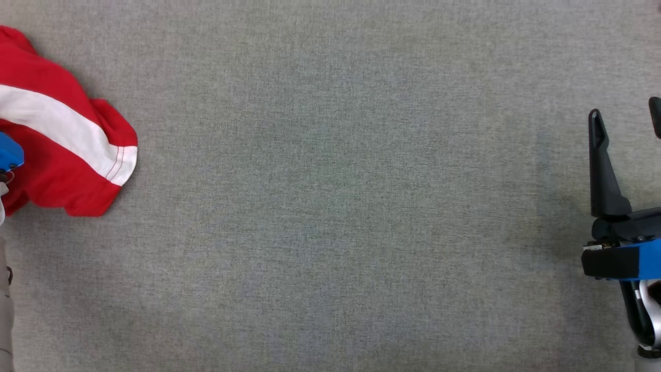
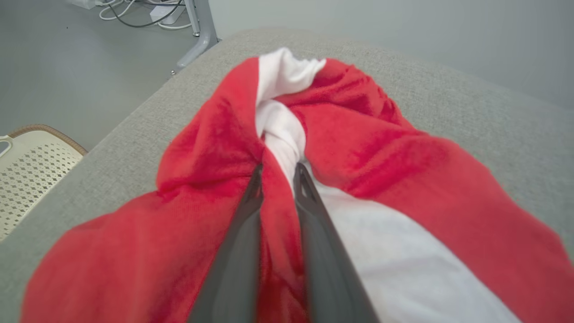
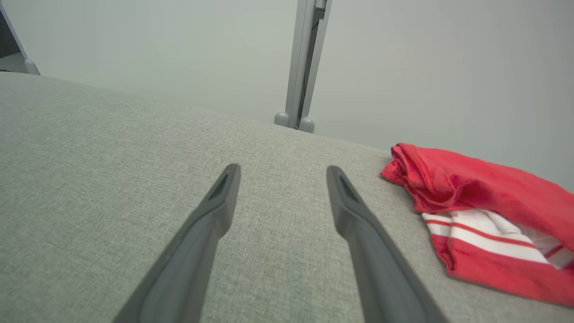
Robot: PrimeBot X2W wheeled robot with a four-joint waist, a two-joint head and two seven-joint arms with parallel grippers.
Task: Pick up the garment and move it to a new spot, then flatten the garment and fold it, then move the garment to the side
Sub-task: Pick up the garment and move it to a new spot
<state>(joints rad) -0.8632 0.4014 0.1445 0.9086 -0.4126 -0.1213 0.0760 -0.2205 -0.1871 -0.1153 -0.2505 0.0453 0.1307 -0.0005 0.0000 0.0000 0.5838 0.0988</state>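
Observation:
The garment (image 1: pixel 62 150) is red with a broad white band and lies bunched at the far left of the grey cloth-covered table (image 1: pixel 335 206). In the left wrist view my left gripper (image 2: pixel 278 172) is shut on a raised fold of the garment (image 2: pixel 372 148), red and white cloth pinched between its fingers. In the head view its blue housing (image 1: pixel 8 152) shows at the left edge, over the garment. My right gripper (image 1: pixel 626 116) stands open at the far right, nothing between its fingers (image 3: pixel 282 172), just above the bare table.
A red cloth with thin white stripes (image 3: pixel 484 211) lies on the table at the right of the right wrist view. Beyond the table edge are a grey post (image 3: pixel 307 63), a table leg (image 2: pixel 199 31), floor cables (image 2: pixel 134 11) and a pale perforated seat (image 2: pixel 31 161).

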